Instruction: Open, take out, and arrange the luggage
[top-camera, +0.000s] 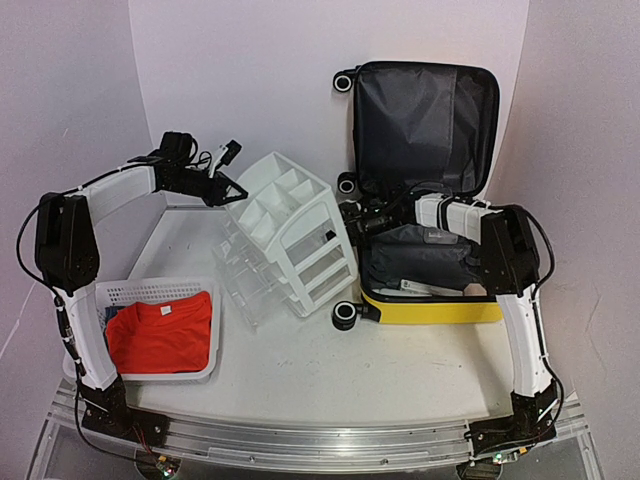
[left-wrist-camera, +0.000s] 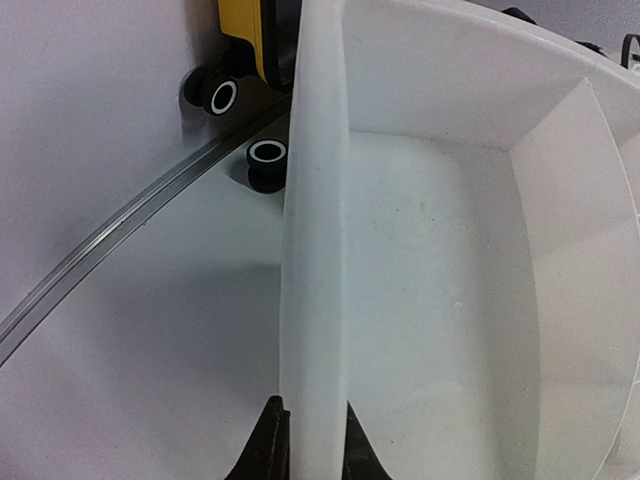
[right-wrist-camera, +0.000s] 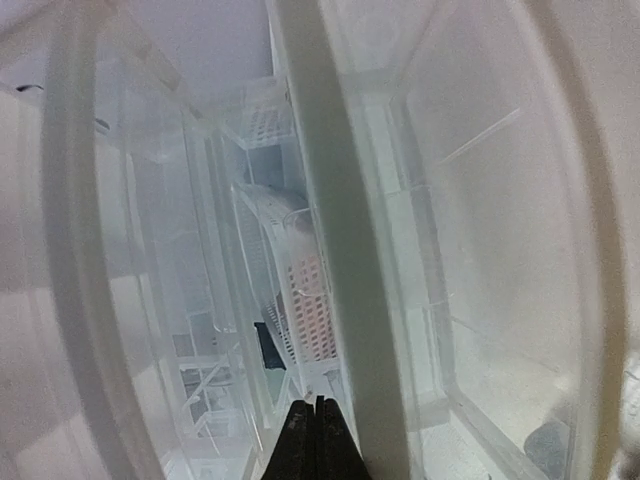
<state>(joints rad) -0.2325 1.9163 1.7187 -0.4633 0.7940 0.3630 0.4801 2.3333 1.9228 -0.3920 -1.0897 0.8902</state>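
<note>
Your left gripper (left-wrist-camera: 312, 430) is clamped on the drawer unit (top-camera: 285, 235): one dark finger (left-wrist-camera: 268, 450) sits on each side of a thin white wall of its top tray, and the wall runs straight up and away from the fingertips. The open tray compartment lies just right of that grip. Beyond and to the left of the fingers, you can see a corner of the yellow suitcase (top-camera: 430, 308) and two of its black-and-white wheels (left-wrist-camera: 267, 155) on the table (top-camera: 330, 370).

Your right gripper (right-wrist-camera: 318, 415) is fully closed with nothing between the fingers; the two dark tips press flat together. It points into the side of the drawer unit, with clear plastic drawers stacked ahead of it and a white frame post just right of the tips. You cannot tell whether the tips touch the plastic.

The suitcase lies open directly under and behind your right arm. Its lid (top-camera: 425, 120) stands up against the back wall, showing dark grey lining, and the yellow base rests flat with dark grey fabric inside. The drawer unit stands tilted between your two grippers, touching the suitcase's left side.

Below your left arm sits a white basket (top-camera: 150, 292) holding a red shirt (top-camera: 160, 335).
</note>
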